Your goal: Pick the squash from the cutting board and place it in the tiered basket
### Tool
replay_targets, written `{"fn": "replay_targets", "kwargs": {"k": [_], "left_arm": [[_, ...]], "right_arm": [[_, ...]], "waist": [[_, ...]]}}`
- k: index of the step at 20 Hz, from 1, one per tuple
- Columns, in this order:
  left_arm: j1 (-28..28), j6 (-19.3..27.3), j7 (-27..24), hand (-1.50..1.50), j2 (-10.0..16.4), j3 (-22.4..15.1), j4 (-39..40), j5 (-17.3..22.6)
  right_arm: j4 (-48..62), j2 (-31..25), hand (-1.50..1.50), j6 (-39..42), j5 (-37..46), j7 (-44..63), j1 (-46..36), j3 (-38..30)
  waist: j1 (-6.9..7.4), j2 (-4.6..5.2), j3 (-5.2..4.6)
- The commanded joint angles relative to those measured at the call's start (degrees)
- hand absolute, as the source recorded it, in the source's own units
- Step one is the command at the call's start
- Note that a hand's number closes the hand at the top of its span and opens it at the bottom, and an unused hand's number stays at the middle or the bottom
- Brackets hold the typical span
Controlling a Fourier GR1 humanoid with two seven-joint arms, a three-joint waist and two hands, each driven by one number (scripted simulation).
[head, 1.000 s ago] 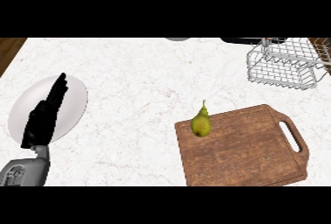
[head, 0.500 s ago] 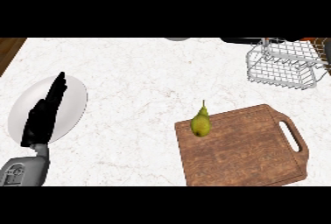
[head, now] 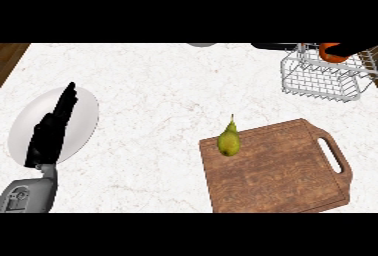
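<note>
A small yellow-green pear (head: 229, 141) with a pointed stem lies at the top left corner of the wooden cutting board (head: 284, 172). The white wire tiered basket (head: 323, 75) stands at the back right of the counter. My left hand (head: 50, 130) rests open at the far left, fingers straight and pointing up, over a white plate (head: 80, 124). It is far from the pear. My right hand is at the basket, holding the orange-red squash.
An orange-red object (head: 332, 51) shows at the basket's upper edge. A dark item (head: 277, 46) and a grey round one (head: 201, 44) sit at the counter's back edge. The board's handle slot (head: 334, 154) faces right. White marble spreads between plate and board.
The view has shifted slightly, so the basket sits a little lower and further left. The left hand, pear and board stay put.
</note>
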Motion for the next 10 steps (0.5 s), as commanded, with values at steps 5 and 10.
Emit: {"fn": "replay_targets", "kwargs": {"k": [5,10], "left_arm": [[-0.7,-1.3,-2.3,0.0,1.4,2.0,2.9,0.8],[2.6,-0.7,-0.4,0.0,0.0,0.9,-0.5,0.2]], "right_arm": [[-3.6,-2.4,-1.5,-4.9,-4.1,-1.1,-1.7,-4.5],[-9.6,-8.2,-1.5,0.8,-7.5,5.3,1.4,-7.6]], "waist": [[-0.25,-0.08,-0.05],[-1.37,-0.64,-0.07]]}}
